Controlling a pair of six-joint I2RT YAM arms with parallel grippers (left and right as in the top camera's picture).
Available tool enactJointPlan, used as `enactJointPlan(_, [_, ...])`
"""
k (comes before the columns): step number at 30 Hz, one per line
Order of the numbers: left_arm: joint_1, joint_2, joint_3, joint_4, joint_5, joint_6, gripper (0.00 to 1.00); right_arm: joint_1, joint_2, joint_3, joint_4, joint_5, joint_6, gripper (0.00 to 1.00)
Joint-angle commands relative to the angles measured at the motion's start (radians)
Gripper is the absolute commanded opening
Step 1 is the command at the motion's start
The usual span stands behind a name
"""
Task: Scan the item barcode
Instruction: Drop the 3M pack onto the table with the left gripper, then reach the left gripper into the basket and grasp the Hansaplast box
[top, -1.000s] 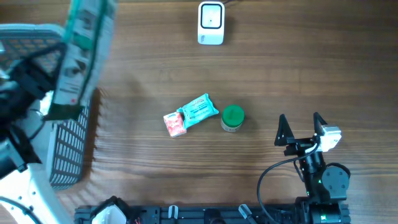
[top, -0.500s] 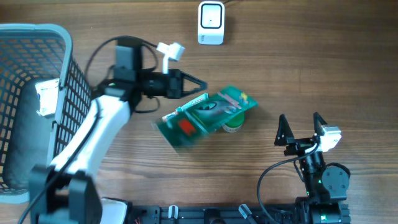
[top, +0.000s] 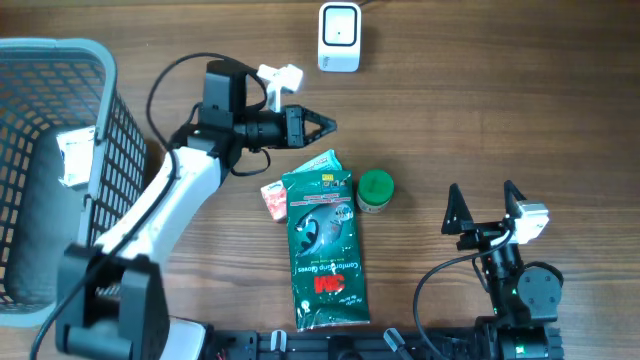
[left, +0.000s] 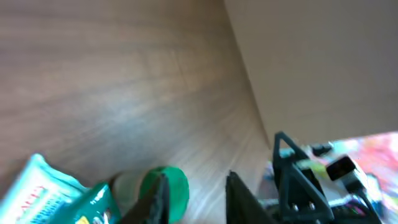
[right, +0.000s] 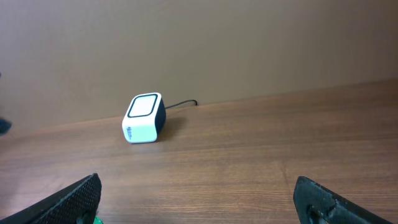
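Left gripper (top: 326, 126), near the scanner (top: 339, 37): jaws slightly parted, empty. Right gripper (top: 485, 203): jaws wide open, empty. Green packet (top: 325, 250) lies flat on the table.

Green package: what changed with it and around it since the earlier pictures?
The green package was carried rightward from over the basket and let go by the left tool; it now lies flat mid-table. The right tool, scanner and green-lidded jar stayed put.

A mock shop checkout on a wooden table (top: 500, 100): barcode scanner (top: 339, 37), shopping basket (top: 60, 44) and packaged goods (top: 325, 250)
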Motion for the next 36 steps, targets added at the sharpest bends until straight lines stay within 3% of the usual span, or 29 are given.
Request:
enactJointPlan(1, [0.02, -0.153, 0.126, -0.129, -0.351, 0.061, 0.77, 0.001, -0.004, -0.001, 0.003, 0.007, -0.011, 1.0])
enactJointPlan(2, [0.051, -0.212, 0.226, -0.248, -0.606, 0.06, 1.0, 0.001, -0.004, -0.001, 0.003, 0.007, -0.011, 1.0])
enactJointPlan(5, [0.158, -0.282, 0.463, -0.397, -1.015, 0.059, 1.0, 0.001, -0.004, -0.001, 0.003, 0.007, -0.011, 1.0])
enactJointPlan(7, [0.321, -0.286, 0.572, -0.492, -1.115, -0.023, 1.0, 0.001, -0.004, -0.001, 0.003, 0.007, -0.011, 1.0])
enactJointPlan(8, [0.43, -0.287, 0.577, -0.532, -1.103, -0.079, 1.0, 0.001, -0.004, -0.001, 0.003, 0.007, -0.011, 1.0])
enactJointPlan(11, [0.691, -0.269, 0.576, -0.631, -1.1, -0.052, 1.0, 0.001, -0.004, -0.001, 0.003, 0.007, -0.011, 1.0])
enactJointPlan(16, [0.917, -0.15, 0.513, -0.653, -1.107, 0.278, 1.0, 0.001, -0.004, -0.001, 0.003, 0.007, -0.011, 1.0])
enactJointPlan(22, [0.932, 0.013, 0.289, -0.556, -1.066, 0.712, 1.0, 0.001, -0.004, -0.001, 0.003, 0.007, -0.011, 1.0])
enactJointPlan(25, [0.932, 0.121, 0.271, -0.49, -0.945, 0.719, 1.0, 0.001, -0.004, -0.001, 0.003, 0.007, -0.011, 1.0])
enactJointPlan(31, [0.932, 0.264, 0.271, -0.437, -0.911, 0.842, 1.0, 0.001, -0.004, -0.001, 0.003, 0.007, -0.011, 1.0])
enactJointPlan(36, [0.889, 0.359, 0.271, -0.381, -0.911, 0.846, 1.0, 0.001, -0.004, -0.001, 0.003, 0.007, -0.011, 1.0])
